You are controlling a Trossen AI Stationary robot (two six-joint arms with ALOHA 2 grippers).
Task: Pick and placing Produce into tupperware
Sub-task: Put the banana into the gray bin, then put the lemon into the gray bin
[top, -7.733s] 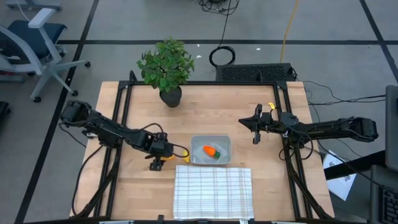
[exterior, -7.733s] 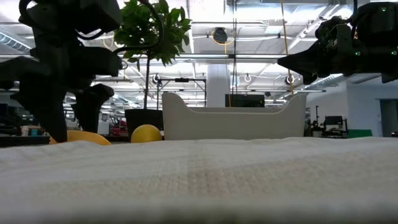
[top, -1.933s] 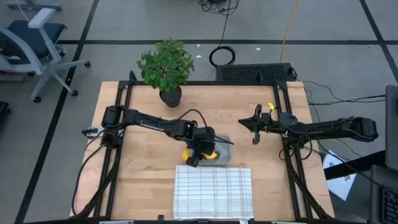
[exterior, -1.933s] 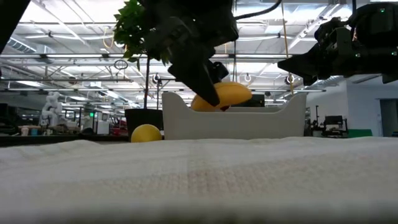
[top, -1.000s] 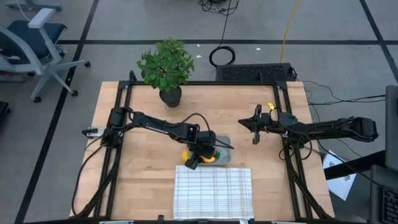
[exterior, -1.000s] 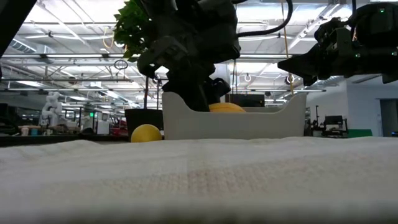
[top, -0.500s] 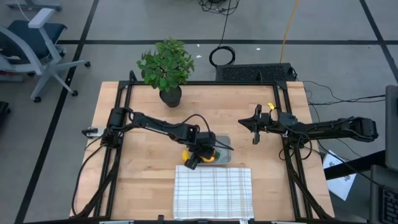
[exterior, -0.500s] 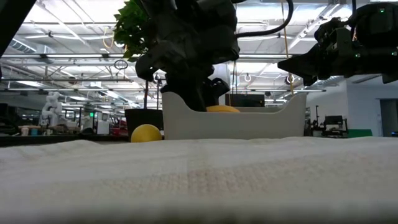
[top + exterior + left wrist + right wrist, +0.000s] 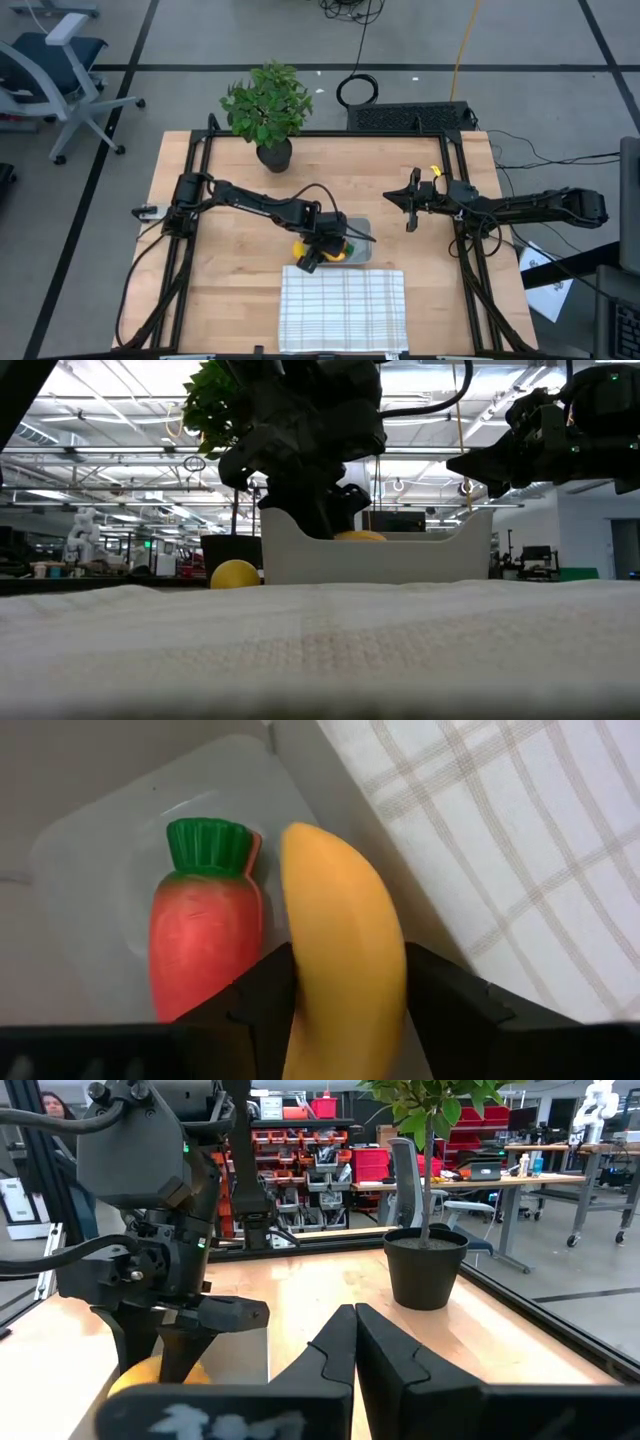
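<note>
The clear tupperware [image 9: 360, 238] stands on the table at the cloth's far edge; it also shows in the low view [image 9: 400, 560]. The orange carrot [image 9: 205, 935] lies on its floor. My left gripper [image 9: 322, 250] is down inside the tupperware, opening around the yellow-orange banana [image 9: 340, 920]. The banana's top shows just over the rim [image 9: 358, 536]. The yellow lemon [image 9: 298, 247] rests on the table just left of the tupperware and also shows in the low view [image 9: 235, 574]. My right gripper [image 9: 408, 205] hangs shut and empty above the table's right half. My left gripper has the banana's two long sides [image 9: 300, 1010] between its two fingers [image 9: 262, 995], which lie across it. The fingers come from above, slanting down into the tupperware. The banana's free end [image 9: 305, 845] points ahead beside the carrot's green top. Whether it rests on the floor, I cannot tell.
A white checked cloth [image 9: 343, 308] lies at the table's near edge, against the tupperware. A potted plant [image 9: 267, 105] stands at the far left. Bare wood lies left of the lemon and between the tupperware and my right gripper.
My left gripper has carried the banana right, from the table into the tupperware. The carrot and the lemon have stayed where they were.
</note>
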